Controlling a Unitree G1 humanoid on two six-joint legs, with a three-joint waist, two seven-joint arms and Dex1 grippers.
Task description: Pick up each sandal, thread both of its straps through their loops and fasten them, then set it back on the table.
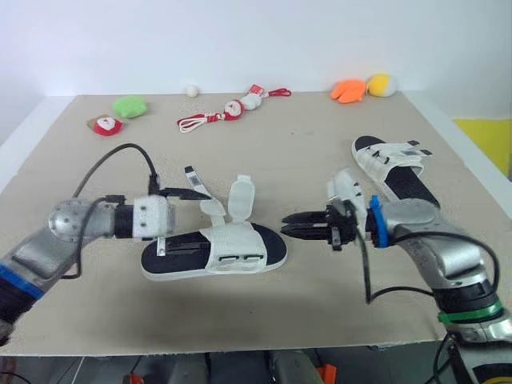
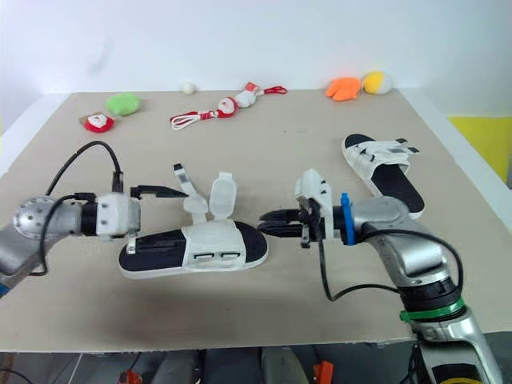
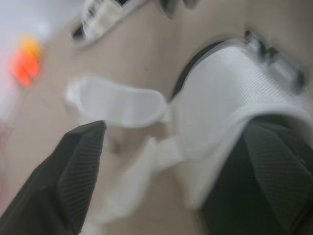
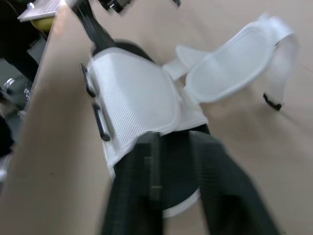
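While both of its straps stood unfastened, the left gripper (image 1: 182, 218) hung wide open at the heel end of the near black-soled sandal with the white mesh upper (image 1: 232, 244). One finger was over the dark footbed and the other just beside the loose straps, and it held nothing. The sandal lay flat on the beige surface (image 1: 264, 144), between the two arms. Its broad white flap (image 1: 242, 196) and its narrower white strap with the black tip (image 1: 210, 210) rose from the far side of the upper, and the two black loops (image 4: 100, 122) sat on the near side. Just off the toe, the right gripper (image 1: 290, 226) pointed at the sandal, its fingers only slightly parted and empty. Farther right, a second sandal of the same kind (image 1: 392, 168) lay on the surface behind that arm.

The step in hand looked like the pick-up, with nothing threaded yet. It would go best if one gripper pinched the sole edge at the heel, clear of the loops, and lifted level. That would leave the other free to take a strap near its tip. Closing on the mesh itself risked covering the loops.
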